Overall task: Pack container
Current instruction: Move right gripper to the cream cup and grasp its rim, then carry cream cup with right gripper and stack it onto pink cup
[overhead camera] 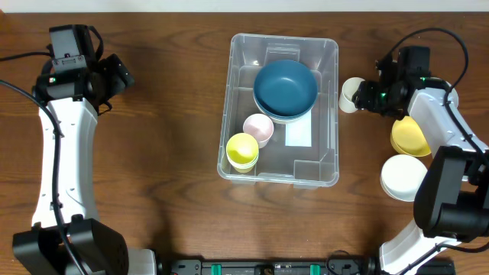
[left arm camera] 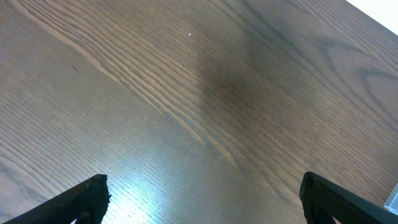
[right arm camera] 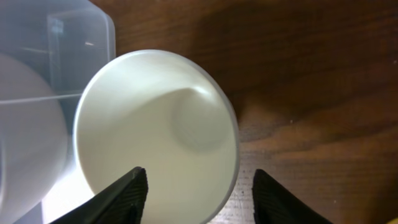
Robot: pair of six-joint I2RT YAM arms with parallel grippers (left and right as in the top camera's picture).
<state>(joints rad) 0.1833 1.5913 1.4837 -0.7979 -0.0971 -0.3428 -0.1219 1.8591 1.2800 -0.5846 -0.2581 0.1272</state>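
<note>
The container (overhead camera: 229, 114) is a large clear bin at the table's middle. It holds stacked blue bowls (overhead camera: 285, 88), a pink cup (overhead camera: 258, 127), a yellow cup (overhead camera: 242, 150) and a white label (overhead camera: 299, 134). A cream cup (overhead camera: 351, 93) sits just outside the bin's right wall. My right gripper (overhead camera: 365, 95) is open at that cup. In the right wrist view one finger is over the cup's mouth (right arm camera: 155, 130) and the other outside its rim, gripper (right arm camera: 196, 196), with the bin's corner (right arm camera: 74, 37) at upper left. My left gripper (overhead camera: 121, 76) is open and empty over bare wood at far left (left arm camera: 202, 199).
A yellow bowl (overhead camera: 407, 137) and a white bowl (overhead camera: 401, 177) sit on the table at the right, under and beside my right arm. The table's front edge holds a black rail (overhead camera: 267, 267).
</note>
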